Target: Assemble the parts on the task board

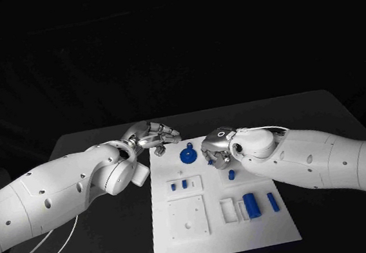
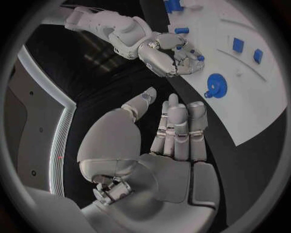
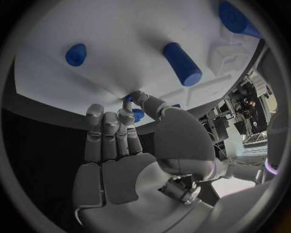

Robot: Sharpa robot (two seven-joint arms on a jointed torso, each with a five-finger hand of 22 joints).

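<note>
The white task board (image 1: 188, 243) lies in the middle of the table. On its far end rests a blue gear (image 1: 188, 156) (image 2: 215, 85). My right hand (image 1: 218, 146) (image 3: 118, 141) hovers low over the board beside the gear, and its thumb and a finger pinch a small blue part (image 3: 137, 115) (image 2: 199, 57). Close to that hand lies a blue peg (image 1: 232, 175) (image 3: 182, 63). My left hand (image 1: 152, 134) (image 2: 176, 128) hangs over the board's far left corner, fingers straight, thumb apart, holding nothing.
Two small blue parts (image 1: 179, 184) stand in a raised block at the board's left. A thick blue cylinder (image 1: 251, 205) and a thin blue pin (image 1: 273, 201) lie at its near right, beside a white square block (image 1: 187, 218).
</note>
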